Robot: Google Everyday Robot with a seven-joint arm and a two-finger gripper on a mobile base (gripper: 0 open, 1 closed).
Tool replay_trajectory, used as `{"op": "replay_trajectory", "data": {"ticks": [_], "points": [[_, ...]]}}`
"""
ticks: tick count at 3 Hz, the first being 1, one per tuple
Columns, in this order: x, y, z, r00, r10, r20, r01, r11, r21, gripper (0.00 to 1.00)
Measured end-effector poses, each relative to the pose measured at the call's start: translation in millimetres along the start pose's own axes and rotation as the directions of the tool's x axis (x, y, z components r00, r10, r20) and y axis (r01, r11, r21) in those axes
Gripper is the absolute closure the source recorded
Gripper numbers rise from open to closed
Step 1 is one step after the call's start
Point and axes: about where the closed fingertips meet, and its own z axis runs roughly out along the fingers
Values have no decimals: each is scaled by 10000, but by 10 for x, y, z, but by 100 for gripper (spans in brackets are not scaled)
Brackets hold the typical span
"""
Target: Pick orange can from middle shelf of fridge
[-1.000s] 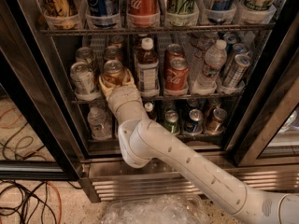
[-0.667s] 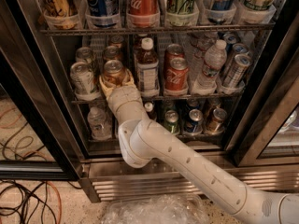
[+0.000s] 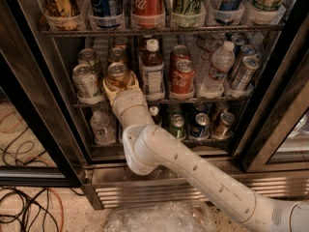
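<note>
On wire middle shelf (image 3: 203, 99), cream fingers (image 3: 109, 92) clasping shiny cylindrical orange can (image 3: 118, 75)

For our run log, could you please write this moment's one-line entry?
gripper: shut on orange can | site: middle shelf | arm: inside fridge

Cream-white gripper (image 3: 119, 85) around orange can (image 3: 118, 73)
</note>
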Motion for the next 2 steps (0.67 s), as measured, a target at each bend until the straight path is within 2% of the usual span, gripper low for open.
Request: {"op": "replay_trajectory", "data": {"ticks": [2], "points": [[-285,-29,-137,9966,-177,802,171,9998,77,100]]}}
